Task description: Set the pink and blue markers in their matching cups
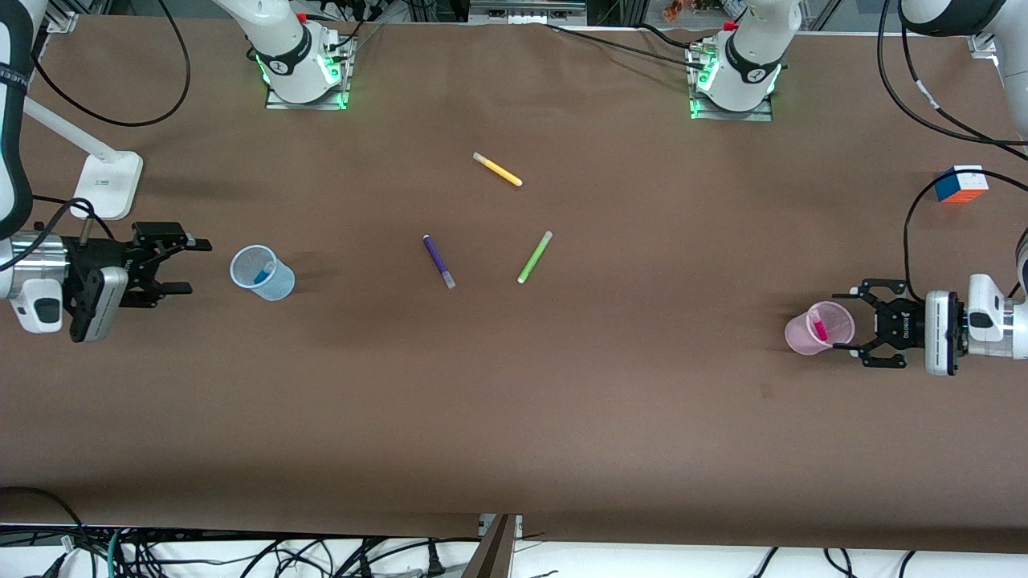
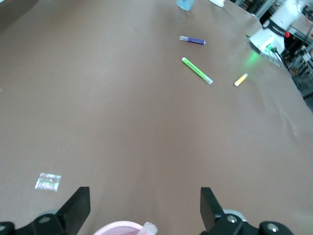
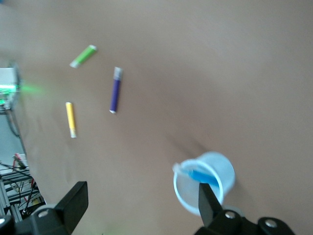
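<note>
The pale blue cup (image 1: 261, 273) stands toward the right arm's end of the table with the blue marker (image 1: 261, 275) inside it. My right gripper (image 1: 199, 266) is open and empty beside that cup, apart from it. In the right wrist view the blue cup (image 3: 205, 188) holds the blue marker (image 3: 200, 175) beside the right gripper (image 3: 142, 203). The pale pink cup (image 1: 819, 327) stands toward the left arm's end with the pink marker (image 1: 818, 327) inside. My left gripper (image 1: 845, 322) is open and empty above that cup, clear of it. The left wrist view shows the cup's rim (image 2: 117, 227) under the left gripper (image 2: 143, 208).
A purple marker (image 1: 438, 261), a lime-green marker (image 1: 534, 257) and a yellow marker (image 1: 497, 169) lie mid-table. A colour cube (image 1: 960, 184) sits toward the left arm's end. A white lamp base (image 1: 108, 185) stands toward the right arm's end.
</note>
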Action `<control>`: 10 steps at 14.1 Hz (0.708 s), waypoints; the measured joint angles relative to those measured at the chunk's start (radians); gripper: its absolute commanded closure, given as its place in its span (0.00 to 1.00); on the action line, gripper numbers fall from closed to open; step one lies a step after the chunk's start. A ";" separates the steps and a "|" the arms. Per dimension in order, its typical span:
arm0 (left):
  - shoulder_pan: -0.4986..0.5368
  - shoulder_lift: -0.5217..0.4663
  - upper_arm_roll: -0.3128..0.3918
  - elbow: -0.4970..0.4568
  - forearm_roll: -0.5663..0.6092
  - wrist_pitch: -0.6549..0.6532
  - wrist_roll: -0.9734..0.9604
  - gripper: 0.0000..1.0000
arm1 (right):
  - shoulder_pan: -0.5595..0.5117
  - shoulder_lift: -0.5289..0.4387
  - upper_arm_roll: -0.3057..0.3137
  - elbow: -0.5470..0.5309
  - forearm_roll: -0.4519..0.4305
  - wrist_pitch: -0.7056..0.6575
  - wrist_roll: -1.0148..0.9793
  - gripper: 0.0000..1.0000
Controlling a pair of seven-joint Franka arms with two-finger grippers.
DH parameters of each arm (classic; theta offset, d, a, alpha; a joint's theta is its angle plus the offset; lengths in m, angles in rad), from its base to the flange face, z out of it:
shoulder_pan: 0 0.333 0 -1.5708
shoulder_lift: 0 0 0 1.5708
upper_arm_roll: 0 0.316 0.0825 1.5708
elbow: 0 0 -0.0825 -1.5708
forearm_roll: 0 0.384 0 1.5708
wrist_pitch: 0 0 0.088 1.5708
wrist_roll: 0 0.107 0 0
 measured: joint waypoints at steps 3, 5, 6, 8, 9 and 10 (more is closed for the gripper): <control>-0.008 -0.091 -0.020 0.012 0.100 -0.032 -0.248 0.00 | 0.056 0.000 0.001 0.034 -0.119 -0.013 0.231 0.00; -0.036 -0.170 -0.024 0.015 0.172 -0.055 -0.436 0.00 | 0.080 -0.014 0.017 0.048 -0.186 -0.017 0.427 0.00; -0.064 -0.214 -0.026 0.016 0.223 -0.066 -0.540 0.00 | 0.081 -0.032 0.048 0.049 -0.229 -0.019 0.537 0.00; -0.139 -0.301 -0.028 0.017 0.315 -0.089 -0.759 0.00 | 0.082 -0.084 0.109 0.047 -0.311 -0.027 0.709 0.00; -0.179 -0.338 -0.029 0.017 0.353 -0.101 -0.875 0.00 | 0.082 -0.113 0.126 0.045 -0.345 -0.034 0.748 0.00; -0.226 -0.375 -0.029 0.016 0.410 -0.109 -0.999 0.00 | 0.081 -0.146 0.132 0.041 -0.375 -0.040 0.767 0.00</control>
